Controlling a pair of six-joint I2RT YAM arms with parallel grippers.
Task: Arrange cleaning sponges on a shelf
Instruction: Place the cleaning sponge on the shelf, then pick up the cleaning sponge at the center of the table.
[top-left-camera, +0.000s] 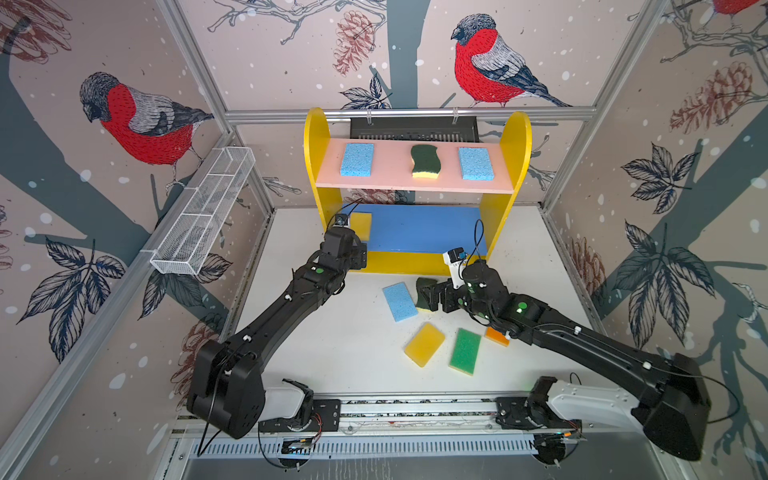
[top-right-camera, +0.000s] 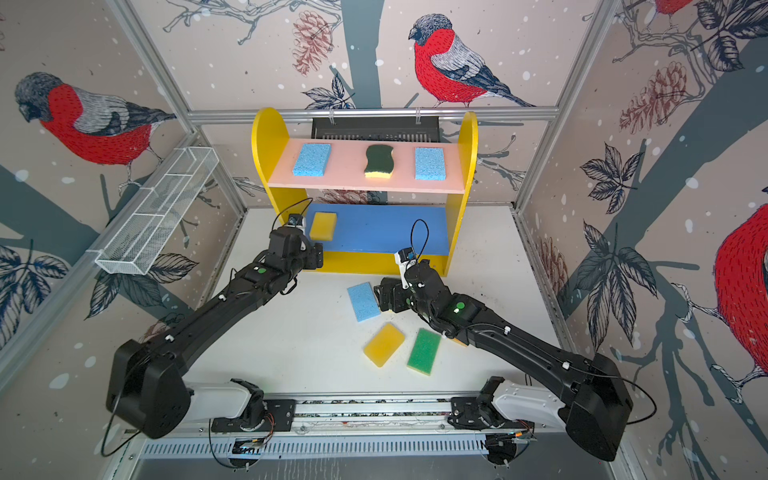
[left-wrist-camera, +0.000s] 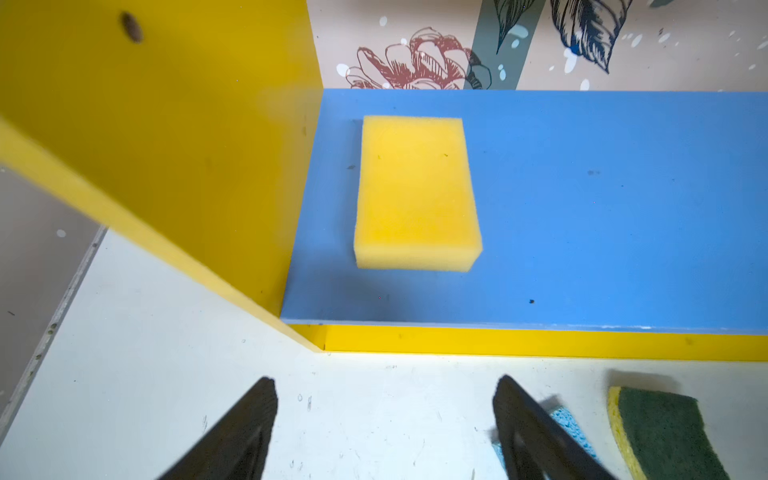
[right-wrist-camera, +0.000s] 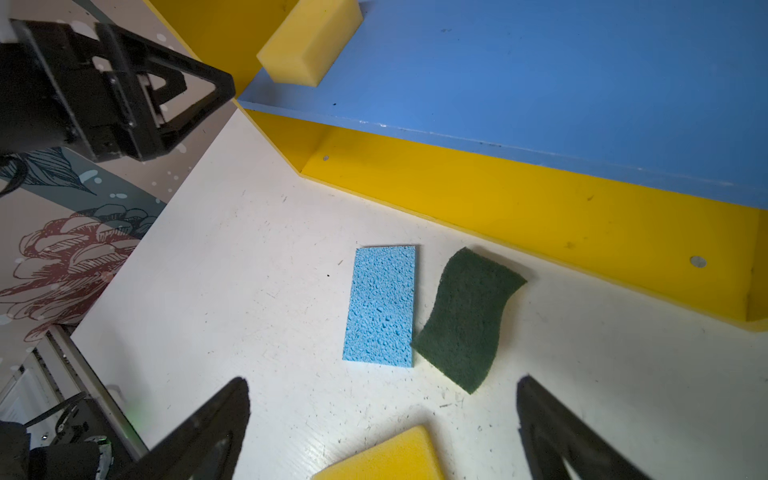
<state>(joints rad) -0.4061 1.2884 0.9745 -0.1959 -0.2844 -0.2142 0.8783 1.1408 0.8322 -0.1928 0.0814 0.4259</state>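
Note:
The shelf (top-left-camera: 513, 166) carries two blue sponges (top-left-camera: 357, 160) (top-left-camera: 476, 163) and a dark-green wavy one (top-left-camera: 424, 161) on its pink top board. A yellow sponge (left-wrist-camera: 415, 195) lies at the left end of the blue middle board (top-left-camera: 424, 228). My left gripper (left-wrist-camera: 384, 386) hovers open and empty over the table, just in front of that sponge. On the table lie a blue sponge (right-wrist-camera: 381, 307), a dark-green one (right-wrist-camera: 467, 320), a yellow one (top-left-camera: 424, 344), a green one (top-left-camera: 465, 351) and an orange one (top-left-camera: 496, 336). My right gripper (right-wrist-camera: 382, 386) is open above them, holding nothing.
A long white wire basket (top-left-camera: 203, 216) hangs on the left wall. A black slotted box (top-left-camera: 413, 126) sits behind the shelf. The arms' mounting rail (top-left-camera: 415, 409) runs along the front edge. The right forearm partly covers the orange sponge.

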